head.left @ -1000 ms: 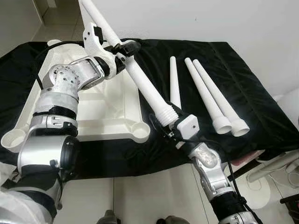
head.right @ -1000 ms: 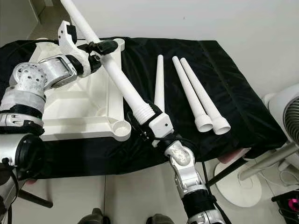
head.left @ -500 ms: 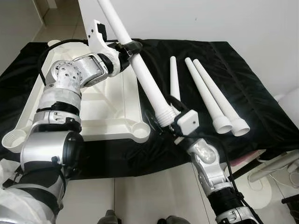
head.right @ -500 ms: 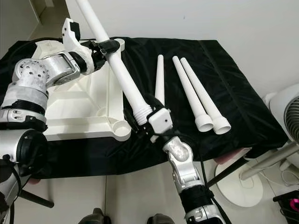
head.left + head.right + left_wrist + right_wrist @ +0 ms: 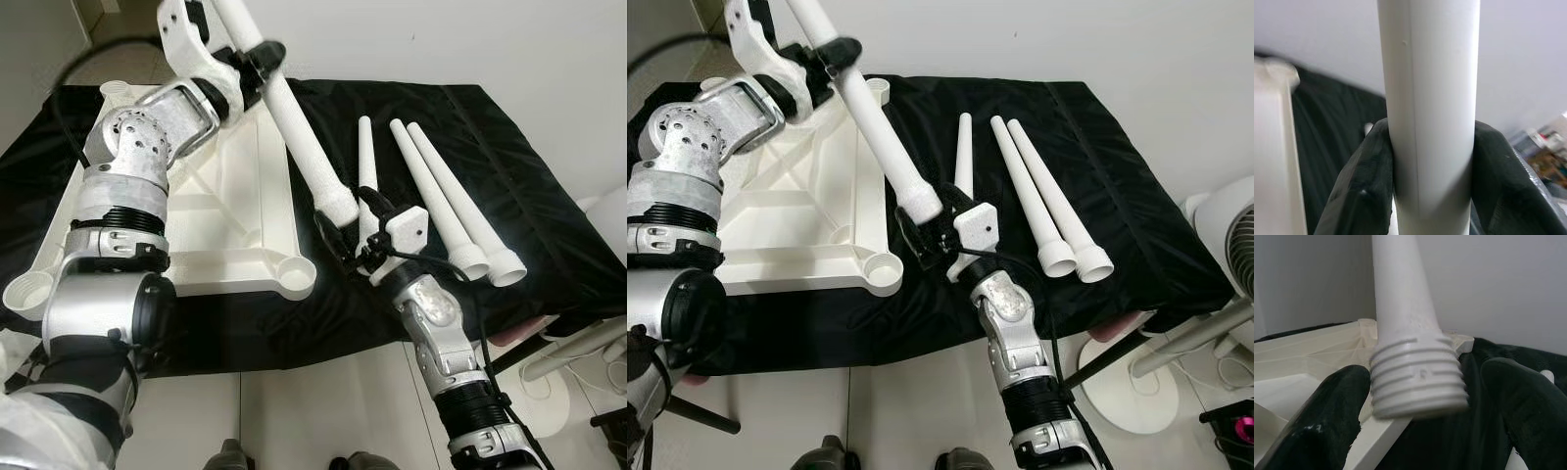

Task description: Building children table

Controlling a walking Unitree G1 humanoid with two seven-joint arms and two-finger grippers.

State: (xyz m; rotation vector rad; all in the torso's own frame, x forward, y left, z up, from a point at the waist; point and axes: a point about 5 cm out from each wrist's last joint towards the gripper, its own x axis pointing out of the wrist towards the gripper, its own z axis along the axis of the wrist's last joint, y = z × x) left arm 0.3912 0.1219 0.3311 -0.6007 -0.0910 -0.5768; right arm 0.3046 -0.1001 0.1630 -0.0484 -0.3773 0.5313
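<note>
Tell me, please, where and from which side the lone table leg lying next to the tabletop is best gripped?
I would grip the lone leg around its smooth round shaft near the middle, coming from above with one finger on each side. It lies flat on the black cloth, apart from the pair of legs, so both flanks are free there; its near end lies behind the right gripper.

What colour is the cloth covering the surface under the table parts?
Black: the plain black cloth lies under the white parts, clearest in the right eye view.
</note>
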